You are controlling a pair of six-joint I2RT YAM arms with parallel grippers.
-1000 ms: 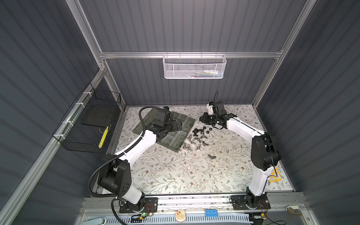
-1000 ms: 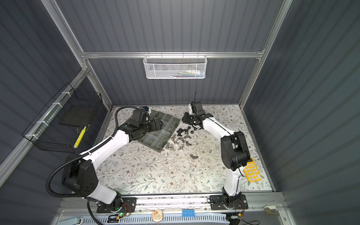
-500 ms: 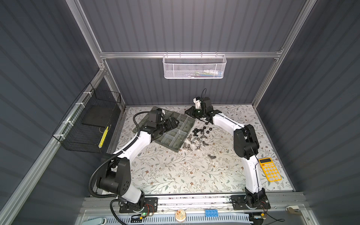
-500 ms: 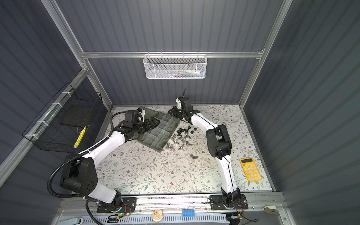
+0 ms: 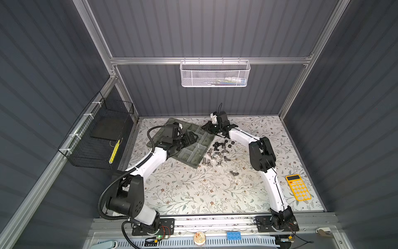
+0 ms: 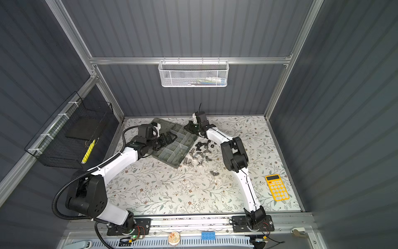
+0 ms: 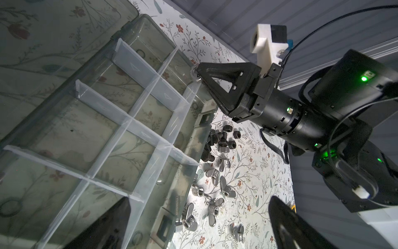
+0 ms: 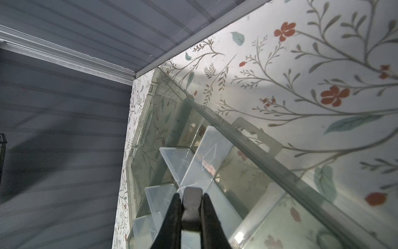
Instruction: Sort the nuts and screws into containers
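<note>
Screws and nuts (image 5: 218,151) lie in a loose heap on the flowered counter (image 5: 193,194), just beside the right edge of the organizer box (image 5: 195,165); the black pieces are at the far side of the heap and the silver winged nuts (image 7: 215,207) at its near side; one lone winged nut (image 5: 233,173) lies nearer and a little to the right, apart from the others. The organizer box stands askew in the far middle of the counter, with its lid (image 7: 64,32) folded flat to the far left; pale dividers (image 7: 150,138) cut it into rectangular compartments (image 7: 71,138).

The left fingers (image 5: 192,137) hover over the left part of the compartments; they are spread wide and have hold of nothing. The right fingers (image 7: 202,72) reach across to the far right corner of the box and hang above the compartments there; they are closed tight on a small silver piece (image 8: 191,197), which sticks out at their tip; whether this piece is a screw or a nut I cannot tell. In the right wrist view the piece shows above a crossing of two dividers.

A yellow calculator (image 5: 298,187) lies on the near right of the counter, well apart from the heap; a white mesh basket (image 5: 214,74) hangs on the far wall and a black wire basket (image 5: 97,138) on the left wall.
</note>
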